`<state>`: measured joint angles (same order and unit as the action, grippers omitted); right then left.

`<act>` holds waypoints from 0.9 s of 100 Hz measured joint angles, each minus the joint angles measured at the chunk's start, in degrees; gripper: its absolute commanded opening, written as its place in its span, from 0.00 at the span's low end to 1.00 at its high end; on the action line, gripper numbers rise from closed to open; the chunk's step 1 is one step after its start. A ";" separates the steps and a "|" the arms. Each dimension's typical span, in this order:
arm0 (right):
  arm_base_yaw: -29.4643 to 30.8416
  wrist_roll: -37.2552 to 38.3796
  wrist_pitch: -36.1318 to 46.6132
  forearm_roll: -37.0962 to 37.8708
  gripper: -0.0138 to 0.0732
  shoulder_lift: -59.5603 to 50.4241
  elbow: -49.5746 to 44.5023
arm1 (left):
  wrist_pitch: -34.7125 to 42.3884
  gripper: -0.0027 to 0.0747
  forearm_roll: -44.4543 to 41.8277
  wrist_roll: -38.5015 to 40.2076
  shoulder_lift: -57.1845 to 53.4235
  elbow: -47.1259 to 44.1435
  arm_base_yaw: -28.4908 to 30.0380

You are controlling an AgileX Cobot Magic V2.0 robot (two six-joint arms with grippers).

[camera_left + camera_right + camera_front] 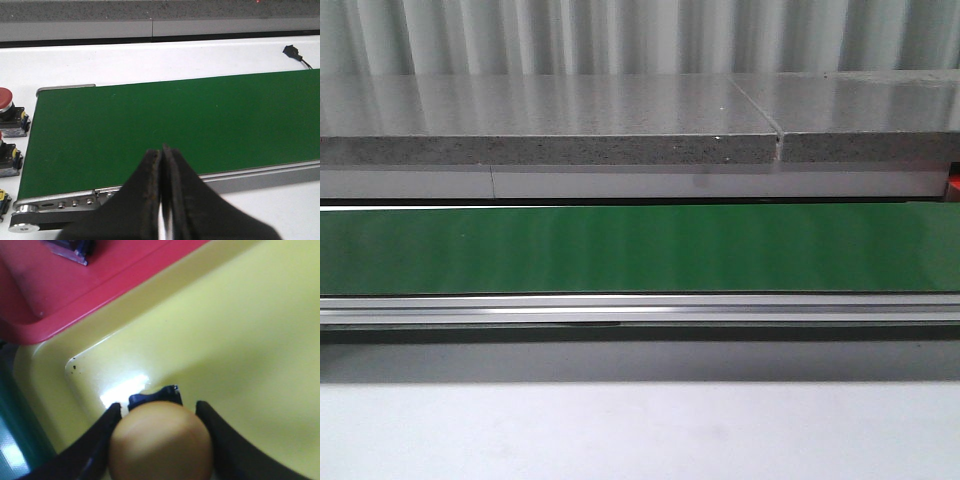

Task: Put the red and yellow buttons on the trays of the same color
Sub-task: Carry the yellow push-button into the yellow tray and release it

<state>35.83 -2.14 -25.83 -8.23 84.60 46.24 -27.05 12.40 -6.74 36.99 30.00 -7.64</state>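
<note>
The right gripper (159, 440) holds a yellow button (161, 442) between its 2 dark fingers (97, 445), one on each side of the cap. The cap is a smooth, rounded dome of orange-yellow, blurred by closeness, with a dark blue-black edge of its body showing just beyond it. It hangs over the floor of the yellow tray (240, 340), near a rounded inner corner where a bright glare sits; whether the button touches the tray floor cannot be told. The red tray (65, 290) lies just beside the yellow one, rim against rim, and a dark, metal-edged object (72, 249) rests in it, cut off by the frame.

The left gripper (162, 192) has its black fingers pressed together with nothing between them, hovering over the near end of the green conveyor belt (165, 120). On the white table (150, 57) beside that belt end stands a red button (9, 112) with a mushroom cap, silver collar and blue-yellow block base. 2 more partly cropped button bases (9, 159) sit near it. The front view shows the belt and a grey slab (550, 120) behind.
</note>
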 measured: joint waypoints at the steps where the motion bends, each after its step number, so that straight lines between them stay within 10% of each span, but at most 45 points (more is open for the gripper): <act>1: 0.00 0.00 0.02 0.00 0.30 0.00 0.00 | 0.00 0.01 0.00 0.00 0.00 0.00 0.00; 34: 0.00 0.00 1.68 0.40 0.33 3.06 0.00 | 0.00 0.01 0.00 0.00 0.00 0.00 0.00; 68: 0.00 0.10 2.13 0.53 0.80 4.79 0.00 | 0.00 0.01 0.00 0.00 0.00 0.00 0.00; 90: 0.00 0.10 2.27 0.53 0.84 4.79 0.00 | 0.00 0.01 0.00 0.00 0.00 0.00 0.00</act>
<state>35.83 -2.04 -23.56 -7.70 89.39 46.24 -27.05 12.40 -6.74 36.99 30.00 -7.64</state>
